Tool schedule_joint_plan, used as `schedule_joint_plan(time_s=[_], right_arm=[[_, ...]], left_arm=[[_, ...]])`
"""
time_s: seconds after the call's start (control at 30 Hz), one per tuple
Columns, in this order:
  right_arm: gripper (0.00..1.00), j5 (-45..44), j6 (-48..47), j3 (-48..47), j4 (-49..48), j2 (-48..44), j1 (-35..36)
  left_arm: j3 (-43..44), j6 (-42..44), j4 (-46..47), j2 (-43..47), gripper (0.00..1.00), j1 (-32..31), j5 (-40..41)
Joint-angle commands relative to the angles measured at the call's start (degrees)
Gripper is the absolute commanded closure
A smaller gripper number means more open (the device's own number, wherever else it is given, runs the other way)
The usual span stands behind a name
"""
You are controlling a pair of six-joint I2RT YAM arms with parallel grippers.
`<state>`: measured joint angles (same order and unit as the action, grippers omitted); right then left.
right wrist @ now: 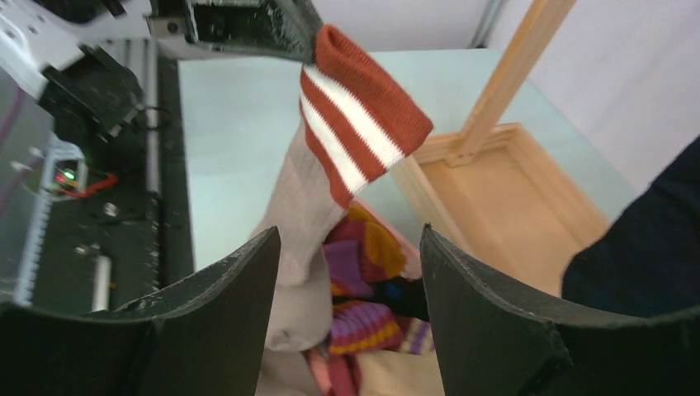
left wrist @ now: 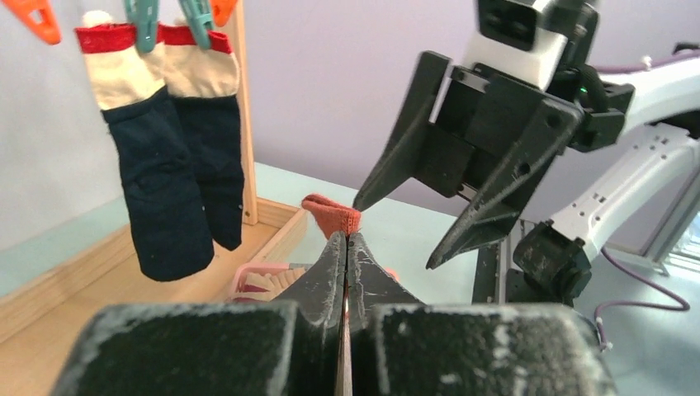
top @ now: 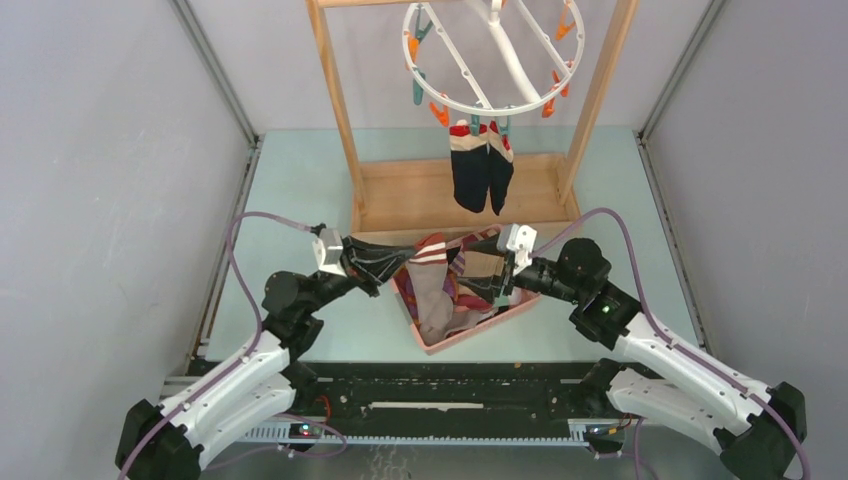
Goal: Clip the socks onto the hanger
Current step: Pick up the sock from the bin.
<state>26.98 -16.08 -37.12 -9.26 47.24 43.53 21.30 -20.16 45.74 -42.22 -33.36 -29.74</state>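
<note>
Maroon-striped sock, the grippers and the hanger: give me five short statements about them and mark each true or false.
1. The left gripper is shut on the cuff of the maroon-striped sock. True.
2. The right gripper is clamped on that sock as well. False: its jaws stand open beside the cuff.
3. Two navy socks hang clipped to the hanger. True.
4. The pink basket holds nothing. False: purple-orange striped socks lie in it.
5. Orange clips hold the navy socks. False: teal clips hold them.
</note>
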Motion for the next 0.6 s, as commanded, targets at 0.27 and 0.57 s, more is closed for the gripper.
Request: schedule_joint_plan(time_s=[0.27, 0.57], right_arm=[[0.29, -0.6, 29.3, -2.7, -11.3, 5.9, 0.9], [0.38, 2.1, 32.6, -4.0, -17.0, 8.4, 3.3]], left_arm=[[-1.4, 4.3, 6.9, 2.2, 1.00, -2.7, -3.6], [-1.8, 3.0, 8.2, 2.3, 1.00, -3.4, -3.6]])
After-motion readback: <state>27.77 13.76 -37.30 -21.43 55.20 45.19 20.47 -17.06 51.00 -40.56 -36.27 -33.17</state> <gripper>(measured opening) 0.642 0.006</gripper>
